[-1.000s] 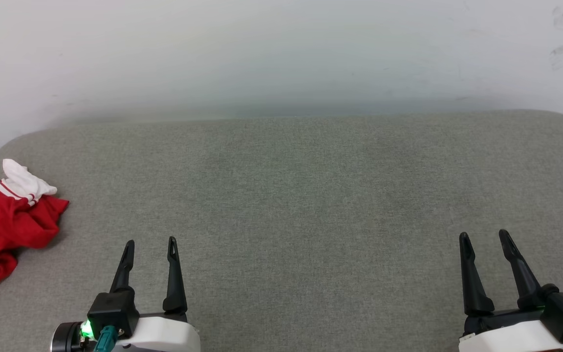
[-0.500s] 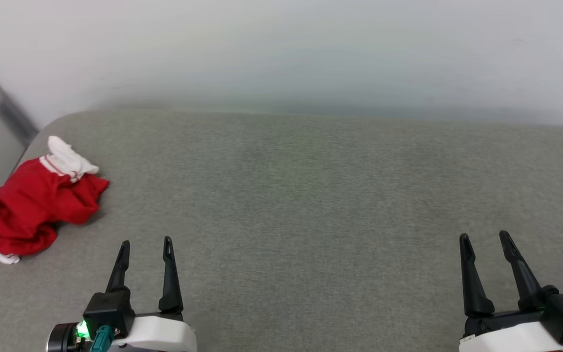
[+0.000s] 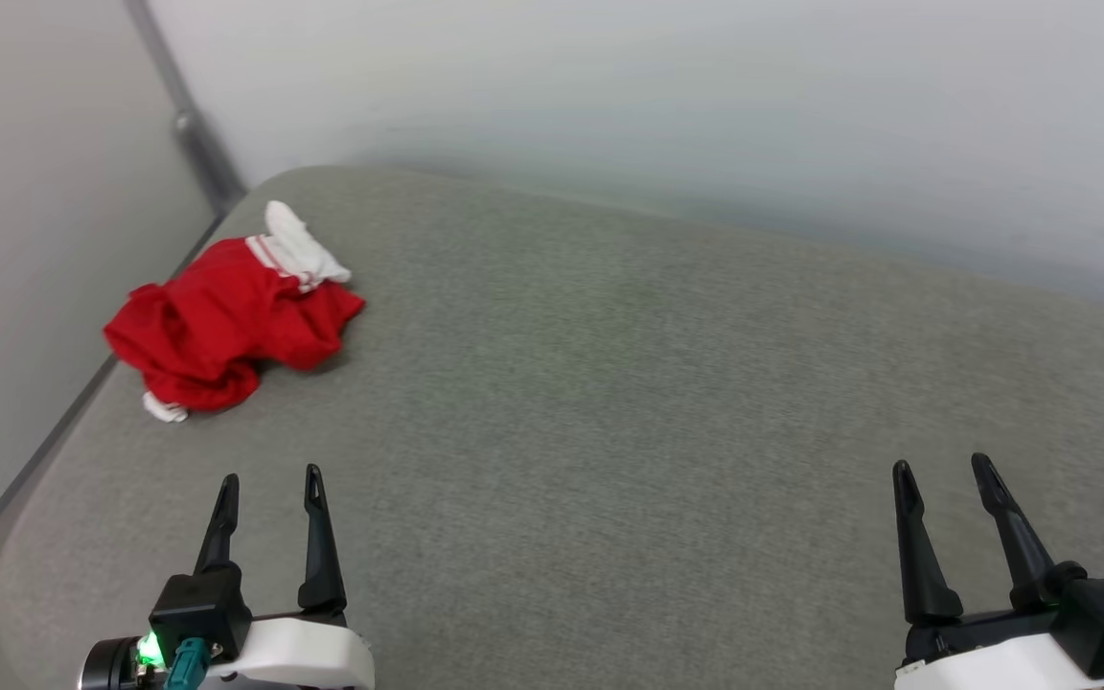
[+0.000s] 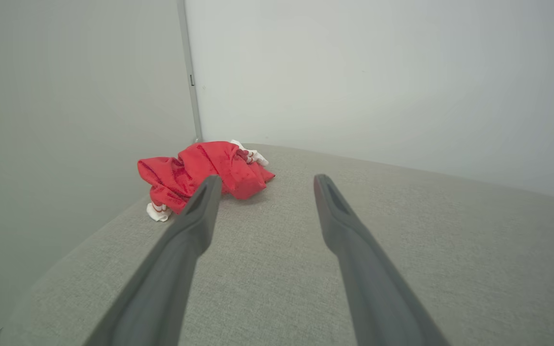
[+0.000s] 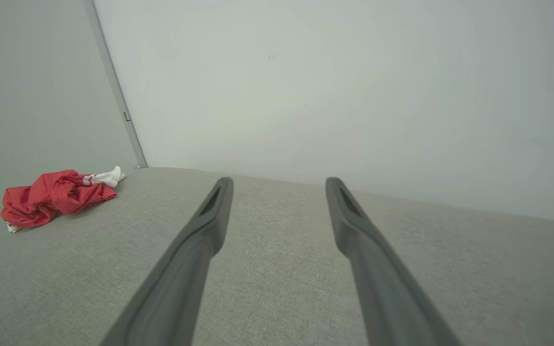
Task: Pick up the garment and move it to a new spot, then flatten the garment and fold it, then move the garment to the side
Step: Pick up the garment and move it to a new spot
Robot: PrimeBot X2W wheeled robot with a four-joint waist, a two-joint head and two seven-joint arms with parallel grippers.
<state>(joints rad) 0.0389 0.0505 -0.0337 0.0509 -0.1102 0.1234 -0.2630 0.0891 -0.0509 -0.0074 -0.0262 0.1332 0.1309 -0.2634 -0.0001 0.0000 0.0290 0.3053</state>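
The garment [image 3: 226, 326] lies crumpled in a red heap with a white sleeve sticking out at its far end, near the far left corner of the grey surface. It also shows ahead and left in the left wrist view [image 4: 200, 170] and far left in the right wrist view [image 5: 53, 197]. My left gripper [image 3: 269, 482] stands open at the lower left, well short of the garment, nothing between its fingers. My right gripper [image 3: 940, 471] is open at the lower right, far from it.
The grey fabric-covered surface [image 3: 629, 412] has rounded corners and meets pale walls at the back and left. A grey vertical strip [image 3: 190, 125] runs up the wall corner behind the garment. The surface's left edge lies close beside the garment.
The head camera has turned left, so the whole picture shifted right and the left wall and corner came into sight. Both grippers stay open and hold their places in the picture.
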